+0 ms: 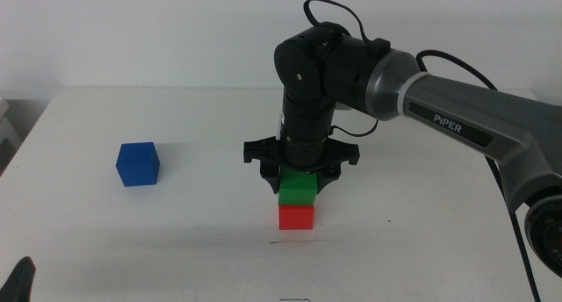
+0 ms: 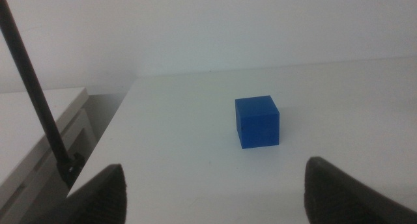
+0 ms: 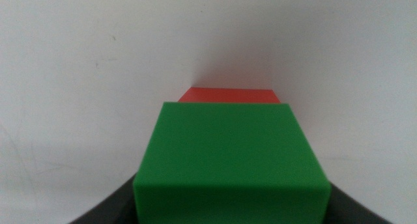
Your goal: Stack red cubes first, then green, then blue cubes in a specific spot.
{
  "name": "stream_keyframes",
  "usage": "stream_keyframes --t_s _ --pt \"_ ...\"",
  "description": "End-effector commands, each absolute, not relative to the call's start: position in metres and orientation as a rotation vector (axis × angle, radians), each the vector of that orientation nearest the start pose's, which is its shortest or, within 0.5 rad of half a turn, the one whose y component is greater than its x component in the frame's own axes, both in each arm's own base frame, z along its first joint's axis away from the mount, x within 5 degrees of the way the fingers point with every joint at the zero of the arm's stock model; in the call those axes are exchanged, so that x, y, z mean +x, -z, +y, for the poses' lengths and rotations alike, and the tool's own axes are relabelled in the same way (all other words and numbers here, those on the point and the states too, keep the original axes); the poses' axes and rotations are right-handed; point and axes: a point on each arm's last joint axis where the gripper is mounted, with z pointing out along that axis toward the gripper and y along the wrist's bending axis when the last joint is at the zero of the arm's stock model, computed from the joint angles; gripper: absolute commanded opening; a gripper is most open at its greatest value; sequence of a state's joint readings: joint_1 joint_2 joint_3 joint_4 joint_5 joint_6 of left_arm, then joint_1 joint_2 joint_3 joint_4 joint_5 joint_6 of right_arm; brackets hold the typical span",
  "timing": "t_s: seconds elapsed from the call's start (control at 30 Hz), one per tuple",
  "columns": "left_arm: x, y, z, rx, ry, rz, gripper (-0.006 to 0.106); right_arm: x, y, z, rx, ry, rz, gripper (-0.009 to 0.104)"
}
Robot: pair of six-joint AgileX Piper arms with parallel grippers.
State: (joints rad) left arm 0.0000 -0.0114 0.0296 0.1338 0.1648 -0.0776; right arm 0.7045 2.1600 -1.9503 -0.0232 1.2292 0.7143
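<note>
Right gripper pinches the green cube atop the red cube; left gripper waits spread near the blue cube. Cubes look light, rigid; grip opposite flat faces.

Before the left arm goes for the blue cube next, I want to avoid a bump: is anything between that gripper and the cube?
Nothing visible. In the left wrist view, only bare white table lies between the open left gripper and the blue cube. The right gripper is at the green cube on the red cube, well aside.
</note>
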Motion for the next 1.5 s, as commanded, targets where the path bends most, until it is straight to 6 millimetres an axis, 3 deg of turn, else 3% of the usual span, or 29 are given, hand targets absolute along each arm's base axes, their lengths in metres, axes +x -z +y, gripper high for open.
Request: stream_keyframes --t_s 0.0,0.17,0.2,0.53,0.7,0.83,1.03,1.27,1.33,1.47 --pt "0.055 -0.198 0.001 0.025 -0.044 1.563 0.093 0.345 -0.272 0.288 -0.004 -0.184 2.924 0.054" --pt "0.055 -0.198 0.001 0.025 -0.044 1.563 0.093 0.345 -0.272 0.288 -0.004 -0.183 2.924 0.059" --pt "0.055 -0.198 0.001 0.025 -0.044 1.563 0.093 0.338 -0.293 0.284 -0.006 -0.236 2.892 0.059" --pt "0.055 -0.198 0.001 0.025 -0.044 1.563 0.093 0.293 -0.415 0.226 -0.188 -0.37 2.593 0.059" --pt "0.055 -0.198 0.001 0.025 -0.044 1.563 0.093 0.249 -0.453 0.174 -0.319 -0.307 2.467 0.059" --pt "0.055 -0.198 0.001 0.025 -0.044 1.563 0.093 0.209 -0.458 0.137 -0.385 -0.207 2.414 0.059" --pt "0.055 -0.198 0.001 0.025 -0.044 1.563 0.093 0.151 -0.458 0.091 -0.338 -0.225 2.349 0.059" --pt "0.055 -0.198 0.001 0.025 -0.044 1.563 0.093 0.081 -0.437 0.04 -0.365 -0.294 2.127 0.059" --pt "0.055 -0.198 0.001 0.025 -0.044 1.563 0.093 0.066 -0.427 0.031 -0.405 -0.324 2.01 0.059" --pt "0.055 -0.198 0.001 0.025 -0.044 1.563 0.093 0.054 -0.412 0.033 -0.512 -0.4 1.894 0.06"
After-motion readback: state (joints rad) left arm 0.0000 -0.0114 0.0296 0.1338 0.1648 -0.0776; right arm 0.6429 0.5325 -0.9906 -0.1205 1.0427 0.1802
